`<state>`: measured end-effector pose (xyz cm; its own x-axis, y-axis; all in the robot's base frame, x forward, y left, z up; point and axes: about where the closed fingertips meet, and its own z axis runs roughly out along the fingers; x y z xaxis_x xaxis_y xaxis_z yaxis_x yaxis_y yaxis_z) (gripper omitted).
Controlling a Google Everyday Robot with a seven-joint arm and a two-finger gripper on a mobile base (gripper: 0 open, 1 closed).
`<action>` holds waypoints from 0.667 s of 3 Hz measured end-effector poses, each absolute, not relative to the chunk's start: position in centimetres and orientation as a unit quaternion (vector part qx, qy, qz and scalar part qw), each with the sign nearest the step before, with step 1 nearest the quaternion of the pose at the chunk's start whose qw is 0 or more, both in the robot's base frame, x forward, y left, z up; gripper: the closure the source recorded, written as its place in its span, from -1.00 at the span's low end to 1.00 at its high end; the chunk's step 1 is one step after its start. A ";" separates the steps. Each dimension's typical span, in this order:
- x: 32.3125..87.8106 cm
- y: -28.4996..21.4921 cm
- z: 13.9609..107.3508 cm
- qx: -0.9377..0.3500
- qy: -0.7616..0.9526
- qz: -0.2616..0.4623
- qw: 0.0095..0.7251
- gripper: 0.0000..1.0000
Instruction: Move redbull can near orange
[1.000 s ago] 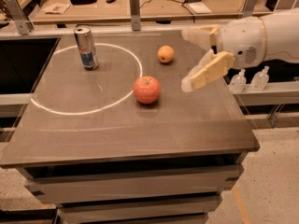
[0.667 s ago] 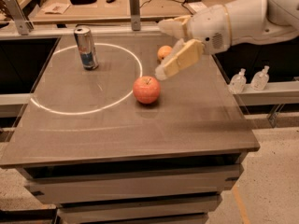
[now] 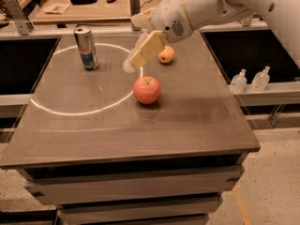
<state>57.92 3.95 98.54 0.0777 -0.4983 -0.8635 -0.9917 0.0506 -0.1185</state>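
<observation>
The redbull can (image 3: 86, 48) stands upright at the back left of the dark table (image 3: 187, 121), inside the white circle. The orange (image 3: 166, 54) lies at the back middle, partly behind my arm. My gripper (image 3: 131, 44) hangs above the table between the can and the orange. It is open and empty, with its cream fingers (image 3: 145, 50) spread and pointing left toward the can. It is about a hand's width to the right of the can.
A red apple (image 3: 146, 89) lies in front of the gripper, just outside the white circle (image 3: 70, 112) marked on the table. Two small clear bottles (image 3: 249, 80) stand on a ledge at the right. A cluttered bench (image 3: 84, 3) lies behind.
My arm and gripper have swung left across the table, from right of the orange to left of it, nearer the can. The can, orange and apple have not moved.
</observation>
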 end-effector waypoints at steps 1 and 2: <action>59.0 5.9 97.9 -0.641 0.601 0.290 0.379 -1.00; 59.9 7.6 98.1 -0.671 0.586 0.275 0.361 -1.00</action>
